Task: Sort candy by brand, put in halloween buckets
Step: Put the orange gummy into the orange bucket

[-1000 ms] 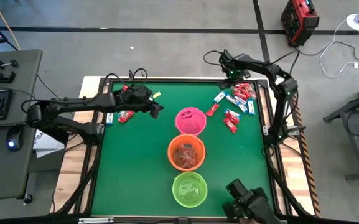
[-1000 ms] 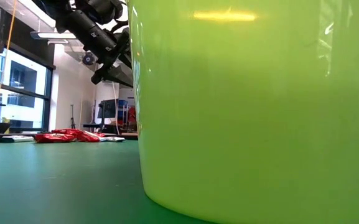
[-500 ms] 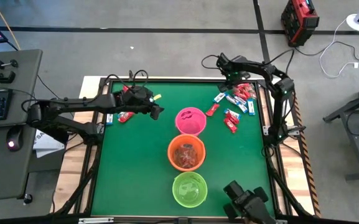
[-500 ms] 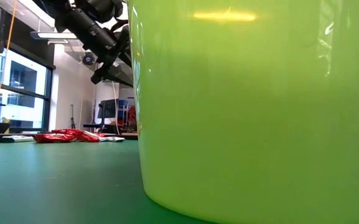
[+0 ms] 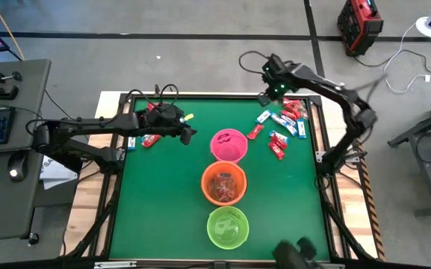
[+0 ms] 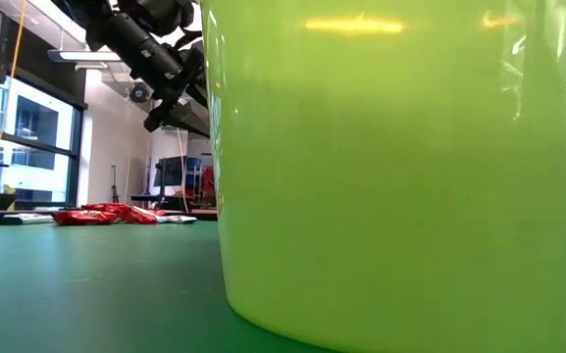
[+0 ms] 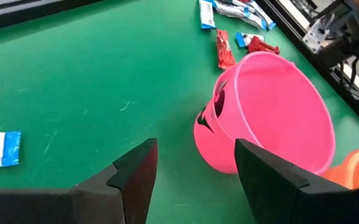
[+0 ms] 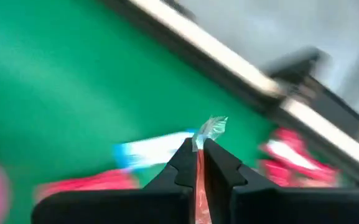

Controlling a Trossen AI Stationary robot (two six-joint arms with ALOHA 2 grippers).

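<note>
Right tool lifts a red candy at the far right of the desk; left tool waits beside the pink pail

The right tool [image 8: 199, 163] is clamped on a thin red-wrapped candy packet [image 8: 199, 180], its crimped end poking past the tips, raised above the scattered heap of red and blue-and-white wrapped candies [image 5: 281, 123], likely to clear it before carrying. The left tool [image 7: 191, 171] hangs with fingers apart, empty, left of the round pink plastic pail [image 5: 228, 145]. The orange pail [image 5: 223, 183] and lime green pail [image 5: 228, 227] line up nearer on the green desk [image 5: 163, 202].
</note>
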